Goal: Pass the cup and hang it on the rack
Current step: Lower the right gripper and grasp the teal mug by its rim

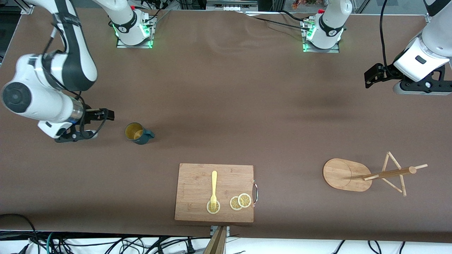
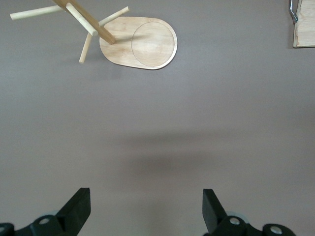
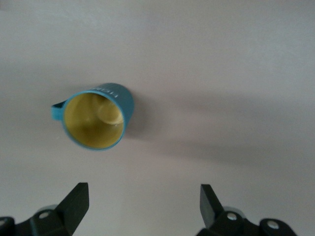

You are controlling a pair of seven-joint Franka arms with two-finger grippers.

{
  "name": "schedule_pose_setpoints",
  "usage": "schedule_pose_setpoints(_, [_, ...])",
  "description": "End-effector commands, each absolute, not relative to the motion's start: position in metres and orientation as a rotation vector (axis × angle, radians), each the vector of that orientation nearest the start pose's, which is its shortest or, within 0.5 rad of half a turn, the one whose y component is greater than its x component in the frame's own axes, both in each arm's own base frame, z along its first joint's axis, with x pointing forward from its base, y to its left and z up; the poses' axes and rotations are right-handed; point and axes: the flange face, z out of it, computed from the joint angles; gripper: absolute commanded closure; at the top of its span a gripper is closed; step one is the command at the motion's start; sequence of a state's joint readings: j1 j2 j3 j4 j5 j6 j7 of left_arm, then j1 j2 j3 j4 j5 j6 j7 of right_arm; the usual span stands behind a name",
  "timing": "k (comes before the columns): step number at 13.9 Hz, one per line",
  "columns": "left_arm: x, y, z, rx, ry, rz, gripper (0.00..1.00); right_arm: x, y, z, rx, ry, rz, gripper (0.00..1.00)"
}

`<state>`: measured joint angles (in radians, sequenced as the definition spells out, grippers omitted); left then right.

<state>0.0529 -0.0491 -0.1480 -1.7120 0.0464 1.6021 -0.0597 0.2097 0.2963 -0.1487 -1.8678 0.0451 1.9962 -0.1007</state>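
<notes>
The dark teal cup (image 1: 137,133) stands upright on the brown table toward the right arm's end, yellowish inside showing. In the right wrist view the cup (image 3: 96,118) lies ahead of the fingers, apart from them. My right gripper (image 1: 95,123) hangs open and empty beside the cup, on the side away from the left arm; it shows in its own view (image 3: 142,206). The wooden rack (image 1: 370,174) stands toward the left arm's end, nearer the front camera, and its base shows in the left wrist view (image 2: 140,43). My left gripper (image 1: 372,76) is open and empty over bare table (image 2: 146,211).
A bamboo cutting board (image 1: 214,192) lies near the table's front edge in the middle, with a yellow fork (image 1: 213,187) and lemon slices (image 1: 240,201) on it. Its corner shows in the left wrist view (image 2: 305,24). Cables hang below the table's front edge.
</notes>
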Motion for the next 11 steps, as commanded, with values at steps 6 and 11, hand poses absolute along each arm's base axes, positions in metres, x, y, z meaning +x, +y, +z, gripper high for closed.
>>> schedule_pose_setpoints(6, [0.539, -0.047, 0.593, -3.1, 0.051, 0.101, 0.0, 0.611, 0.054, 0.292, -3.067, -0.13, 0.178, 0.01])
schedule_pose_setpoints(11, [0.539, -0.047, 0.593, -3.1, 0.047, 0.101, 0.0, 0.617, 0.058, 0.251, -3.084, -0.132, 0.152, 0.21])
